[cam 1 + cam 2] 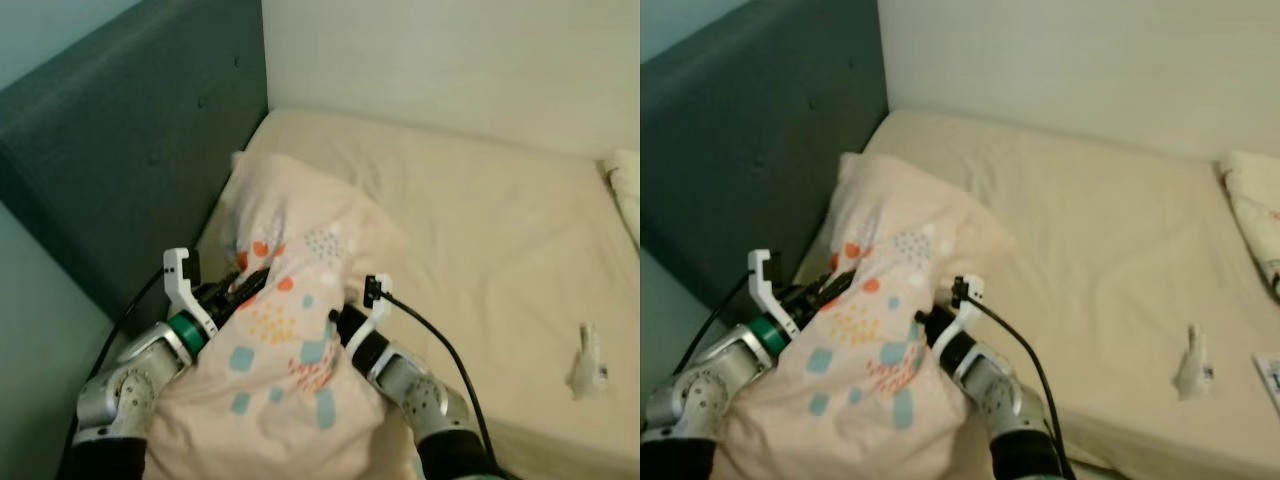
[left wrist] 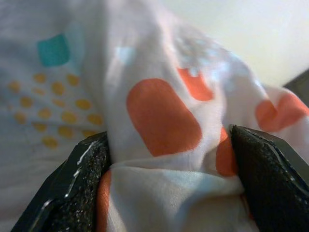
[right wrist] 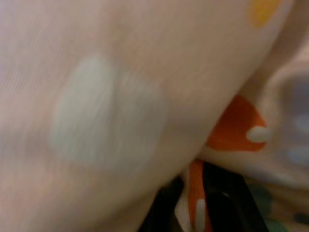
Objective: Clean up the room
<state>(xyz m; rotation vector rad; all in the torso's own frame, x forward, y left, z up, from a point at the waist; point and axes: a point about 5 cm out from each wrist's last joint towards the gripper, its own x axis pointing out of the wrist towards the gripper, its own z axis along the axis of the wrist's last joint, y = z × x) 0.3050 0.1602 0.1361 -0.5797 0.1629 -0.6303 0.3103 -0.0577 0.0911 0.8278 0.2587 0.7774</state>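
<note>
Left wrist view: pillow (image 2: 159,121) between pads (image 2: 87,188).

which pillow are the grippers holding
The patterned pillow by the headboard, pinched by the left gripper and right gripper. The other pillow lies untouched at the bed's far right edge.

You have before you, counted by kind:

- Pillows: two. One pale pink pillow (image 1: 290,300) printed with orange, teal and yellow shapes lies at the head of the bed; a second pillow (image 1: 1255,215) shows partly at the far right edge.
- Beds: one bed (image 1: 480,230) with a cream sheet.
- Headboards: one dark grey-blue headboard (image 1: 130,150).
- Small white items on the sheet: two, one crumpled white item (image 1: 588,362), too small to identify, and one printed item at the right edge.
- Hands: two, the left hand (image 1: 245,285) and the right hand (image 1: 335,318), each with black fingers (image 2: 87,188) against the patterned pillow.
- Cables: two black cables (image 1: 440,345), one per wrist.
</note>
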